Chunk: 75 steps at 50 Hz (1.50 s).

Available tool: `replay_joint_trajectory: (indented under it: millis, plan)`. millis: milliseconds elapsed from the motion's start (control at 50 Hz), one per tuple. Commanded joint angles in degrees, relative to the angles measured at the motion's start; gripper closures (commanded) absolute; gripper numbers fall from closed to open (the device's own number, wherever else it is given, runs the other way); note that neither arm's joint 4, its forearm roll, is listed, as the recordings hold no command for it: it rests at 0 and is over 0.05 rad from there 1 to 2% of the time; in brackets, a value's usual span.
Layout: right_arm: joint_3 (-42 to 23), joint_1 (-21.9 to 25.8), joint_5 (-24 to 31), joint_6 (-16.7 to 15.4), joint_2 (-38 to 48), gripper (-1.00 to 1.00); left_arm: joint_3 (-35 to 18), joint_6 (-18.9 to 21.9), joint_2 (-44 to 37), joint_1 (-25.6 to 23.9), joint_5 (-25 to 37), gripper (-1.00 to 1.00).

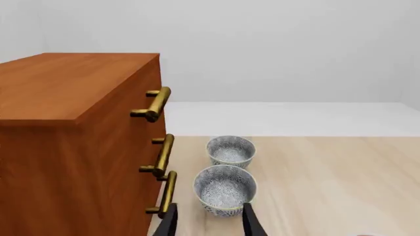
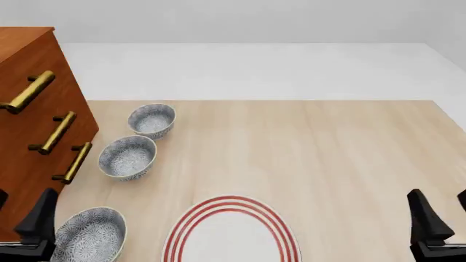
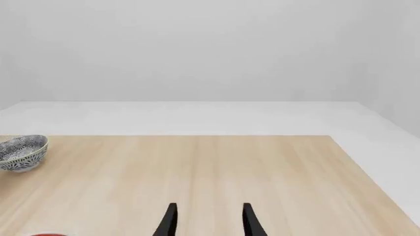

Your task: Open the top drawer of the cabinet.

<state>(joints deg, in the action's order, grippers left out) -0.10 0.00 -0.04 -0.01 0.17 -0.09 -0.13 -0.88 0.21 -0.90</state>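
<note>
Left wrist view: the left claw (image 1: 210, 221), fingers spread and empty, faces the tall reddish-brown wooden cabinet (image 1: 66, 142); its top drawer's brass bar handle (image 1: 155, 103) sits above and ahead. Front view: the cabinet stands at the desk's (image 2: 328, 164) left edge, likely nearer the left arm. Right wrist view: the right claw (image 3: 208, 221), spread, faces bare desk.

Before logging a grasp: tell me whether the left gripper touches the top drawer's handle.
Apart. In the left wrist view the left gripper sits low, far from the top drawer's handle.
</note>
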Motion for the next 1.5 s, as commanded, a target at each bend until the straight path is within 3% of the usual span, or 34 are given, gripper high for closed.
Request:
replay_joint_trajectory:
  millis: [20, 220, 420, 460, 500, 540, 580, 620, 880, 1020, 1140, 1240, 1320, 1500]
  plan:
    - [-0.15, -0.01, -0.06, 0.01, 0.27, -1.0, -0.01, -0.01, -3.87, -0.14, -3.67, -1.0]
    - [-0.15, 0.0, -0.07, 0.01, 0.27, -1.0, -0.29, 1.17, -0.71, 0.54, -1.08, -1.0]
    - [-0.15, -0.01, -0.06, 0.01, 0.28, -1.0, -3.31, 7.64, 0.7, 2.91, -1.96, -1.0]
    - [-0.15, -0.01, -0.06, 0.0, 0.28, -1.0, -3.67, 10.75, 0.78, 2.84, -2.96, -1.0]
    - [-0.15, 0.0, -0.06, 0.0, 0.3, -1.0, -4.24, 10.51, 0.48, 3.74, -2.73, -1.0]
    - [-0.15, -0.01, -0.06, 0.01, 0.27, -1.0, -4.33, 14.65, 0.67, 3.02, -4.29, -1.0]
    - [-0.15, -0.01, -0.07, 0.01, 0.27, -1.0, -5.12, 15.42, 0.63, 3.02, -3.38, -1.0]
    - [-0.15, -0.01, -0.07, 0.0, 0.27, -1.0, -4.84, 19.14, 0.67, 1.63, -5.07, -1.0]
    - [-0.15, -0.01, -0.06, 0.01, 0.28, -1.0, -4.97, 27.46, -2.64, 3.08, -10.88, -1.0]
    - [-0.15, -0.01, -0.06, 0.0, 0.28, -1.0, -2.57, 35.1, -2.42, 2.27, -16.07, -1.0]
    - [-0.15, -0.01, -0.06, 0.01, 0.28, -1.0, -2.52, 37.69, -4.55, 2.17, -18.84, -1.0]
    - [-0.15, -0.02, -0.06, 0.0, 0.27, -1.0, -1.16, 44.0, -5.88, -0.01, -23.0, -1.0]
    - [-0.15, -0.01, -0.07, 0.01, 0.27, -1.0, -1.83, 46.38, -9.09, 0.38, -26.56, -1.0]
    - [-0.15, 0.0, -0.07, 0.0, 0.27, -1.0, 0.07, 56.0, -12.72, -2.97, -32.86, -1.0]
